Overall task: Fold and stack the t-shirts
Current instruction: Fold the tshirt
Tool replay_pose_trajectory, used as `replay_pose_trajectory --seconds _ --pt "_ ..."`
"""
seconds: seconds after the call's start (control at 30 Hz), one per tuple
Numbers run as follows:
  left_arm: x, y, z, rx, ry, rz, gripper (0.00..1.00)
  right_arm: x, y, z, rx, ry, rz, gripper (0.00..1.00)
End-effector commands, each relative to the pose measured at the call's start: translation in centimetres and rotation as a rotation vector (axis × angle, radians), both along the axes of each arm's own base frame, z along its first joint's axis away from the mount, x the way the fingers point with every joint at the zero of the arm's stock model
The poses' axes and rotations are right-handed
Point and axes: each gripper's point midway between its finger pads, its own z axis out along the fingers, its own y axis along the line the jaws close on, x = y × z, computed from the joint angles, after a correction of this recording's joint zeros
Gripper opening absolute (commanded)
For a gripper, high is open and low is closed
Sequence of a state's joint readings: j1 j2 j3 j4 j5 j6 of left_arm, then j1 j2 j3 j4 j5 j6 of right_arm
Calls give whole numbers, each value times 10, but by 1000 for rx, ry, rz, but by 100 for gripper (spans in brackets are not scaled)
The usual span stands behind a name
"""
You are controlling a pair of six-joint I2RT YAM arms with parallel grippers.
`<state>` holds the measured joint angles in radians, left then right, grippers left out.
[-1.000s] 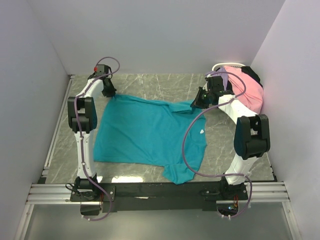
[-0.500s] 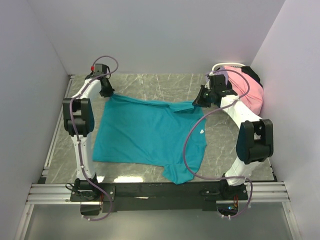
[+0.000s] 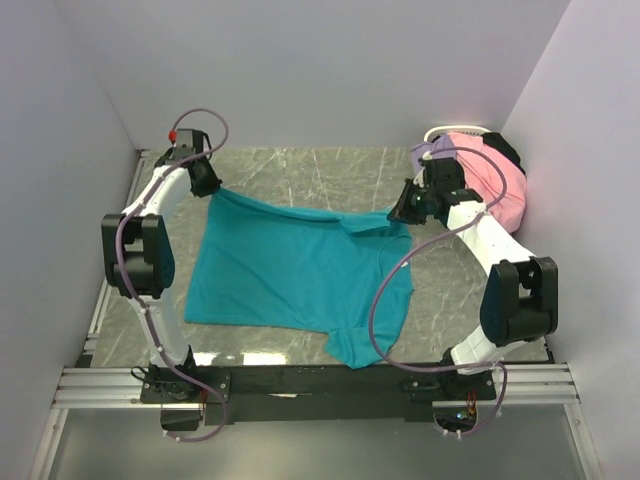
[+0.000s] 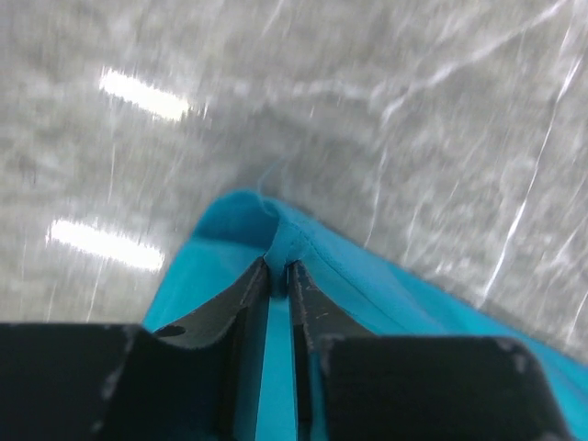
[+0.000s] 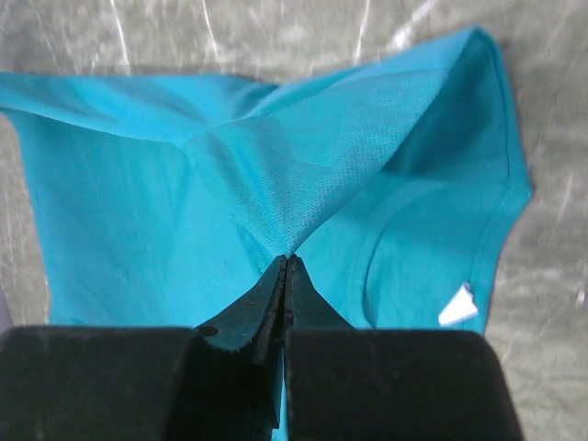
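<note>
A teal t-shirt lies spread on the grey marble table, its collar with a white tag to the right. My left gripper is shut on the shirt's far left corner; the left wrist view shows the teal hem pinched between the fingertips. My right gripper is shut on the shirt's far right part, lifting a fold of cloth that rises to the fingertips. The far edge is stretched between both grippers. Pink, lavender and black shirts are heaped at the back right.
A white wire-rimmed basket holds the heaped shirts in the back right corner. White walls close in the table on the left, back and right. A black rail with both arm bases runs along the near edge.
Both grippers have risen, the left one more, and moved slightly apart, the left one slightly left, the right one slightly right. The shirt's far edge is pulled wider and tauter between them.
</note>
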<state>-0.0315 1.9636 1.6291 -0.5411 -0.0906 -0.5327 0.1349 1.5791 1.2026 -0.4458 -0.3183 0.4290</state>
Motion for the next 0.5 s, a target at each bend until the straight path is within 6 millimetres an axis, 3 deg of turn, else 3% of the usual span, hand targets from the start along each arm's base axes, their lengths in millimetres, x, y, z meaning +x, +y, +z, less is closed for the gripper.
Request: replay_pose_trajectory --seconds 0.0,0.07,0.47 --pt "-26 -6 16 -41 -37 -4 23 -26 3 10 22 -5 18 0" --pt "-34 -3 15 -32 -30 6 24 -36 5 2 21 17 28 0" --pt "-82 -10 -36 -44 104 19 24 -79 -3 -31 -33 83 -32 0"
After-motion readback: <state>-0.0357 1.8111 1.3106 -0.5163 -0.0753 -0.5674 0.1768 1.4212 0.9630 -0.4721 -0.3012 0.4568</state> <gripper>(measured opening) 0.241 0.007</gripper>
